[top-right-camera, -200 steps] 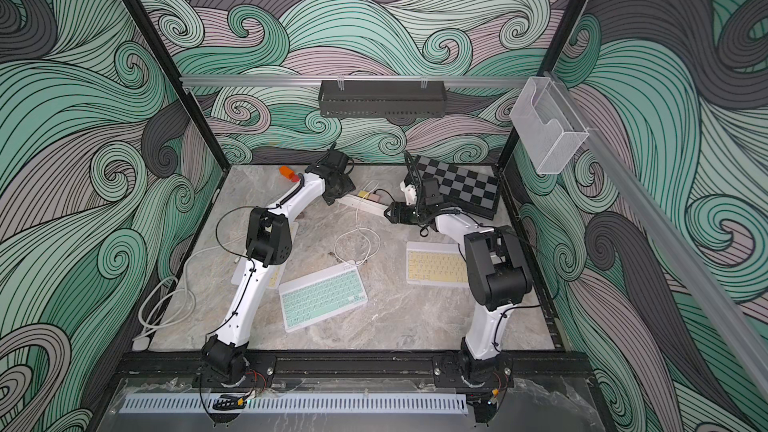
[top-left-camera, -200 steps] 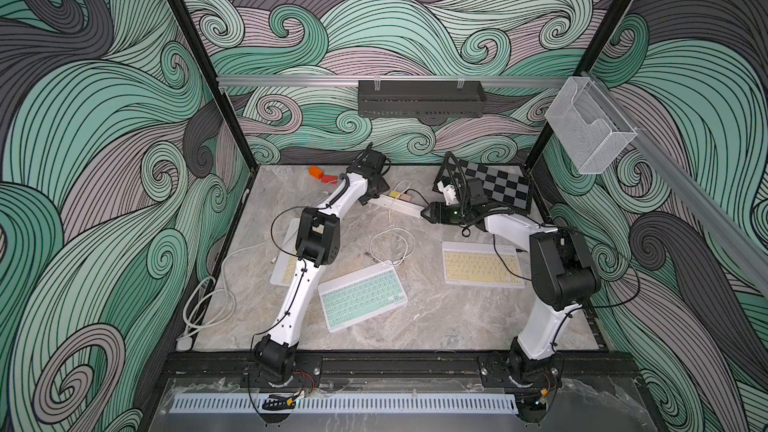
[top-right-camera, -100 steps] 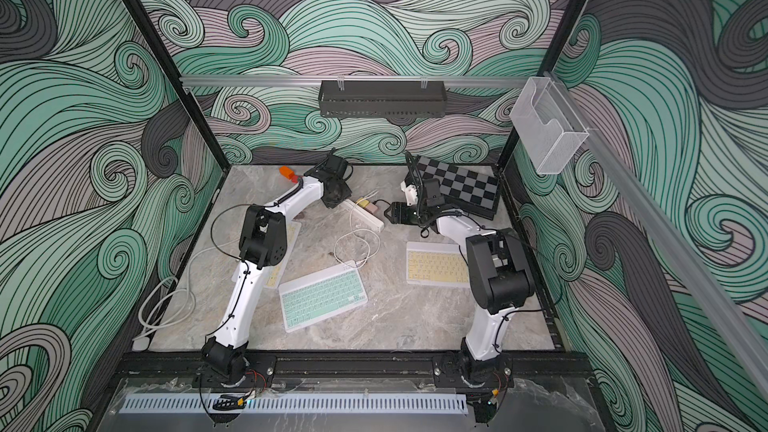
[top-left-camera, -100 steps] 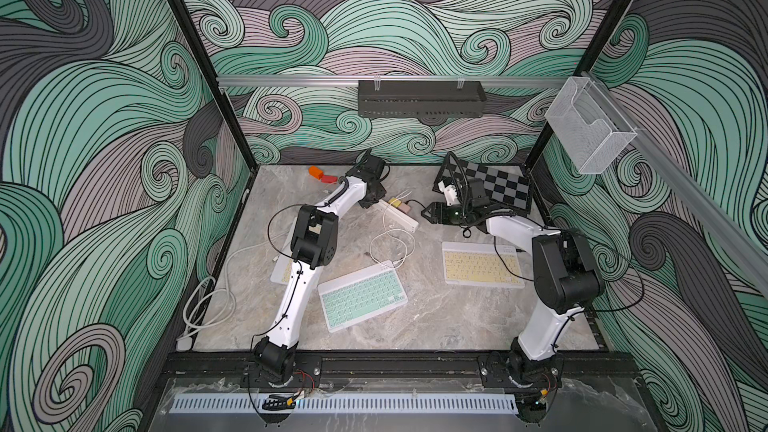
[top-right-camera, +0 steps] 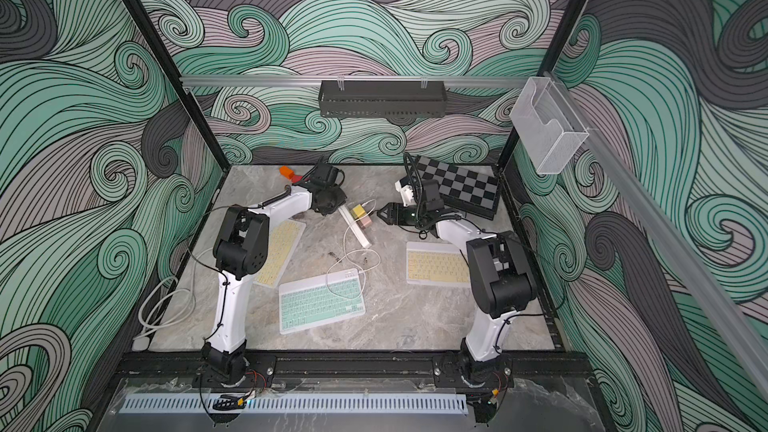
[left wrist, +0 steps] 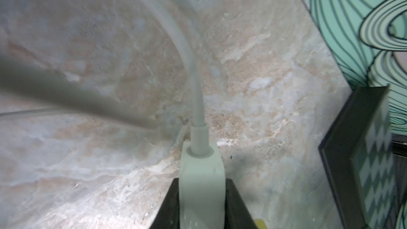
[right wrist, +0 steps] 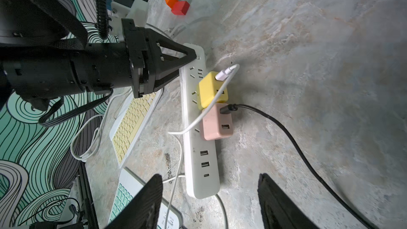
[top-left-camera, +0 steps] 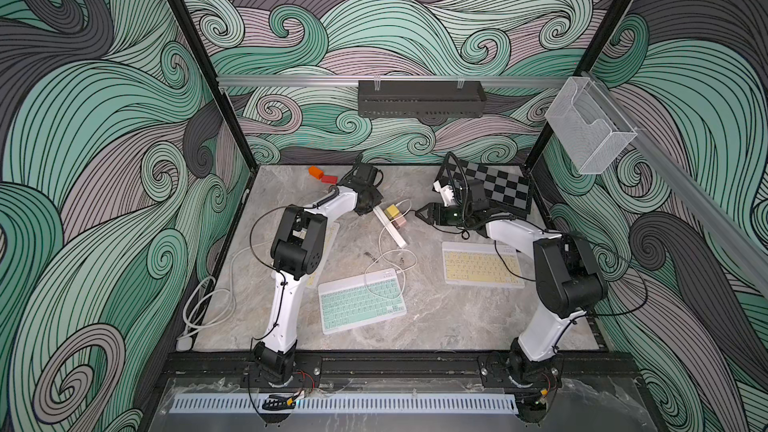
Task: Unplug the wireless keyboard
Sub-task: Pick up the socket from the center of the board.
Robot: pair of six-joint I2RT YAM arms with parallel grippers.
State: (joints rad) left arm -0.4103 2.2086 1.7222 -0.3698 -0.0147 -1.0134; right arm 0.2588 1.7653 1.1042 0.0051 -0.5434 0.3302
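Note:
A teal keyboard (top-left-camera: 361, 303) (top-right-camera: 322, 304) lies mid-table. A white cable (top-left-camera: 386, 251) (right wrist: 176, 166) runs from its back edge to a yellow charger cube (top-left-camera: 391, 211) (right wrist: 211, 91) on the white power strip (top-left-camera: 390, 228) (top-right-camera: 359, 232) (right wrist: 198, 150). A black cable (right wrist: 286, 133) leaves the pink cube (right wrist: 217, 122) beside it. My left gripper (top-left-camera: 370, 205) (left wrist: 201, 194) (right wrist: 191, 58) is shut on the strip's corded end (left wrist: 201, 172). My right gripper (top-left-camera: 424, 214) (right wrist: 209, 203) hangs open to the right of the strip, touching nothing.
One yellow keyboard (top-left-camera: 478, 270) lies under my right arm, another yellow keyboard (top-right-camera: 278, 251) under my left. A folded chessboard (top-left-camera: 494, 187) stands at the back right; orange and red blocks (top-left-camera: 322, 175) at the back left. A thick white cord (top-left-camera: 208, 301) loops at the left edge.
My left gripper has closed on the power strip's corded end. The strip has swung round, its free end now pointing more toward the front. The right arm has hardly moved.

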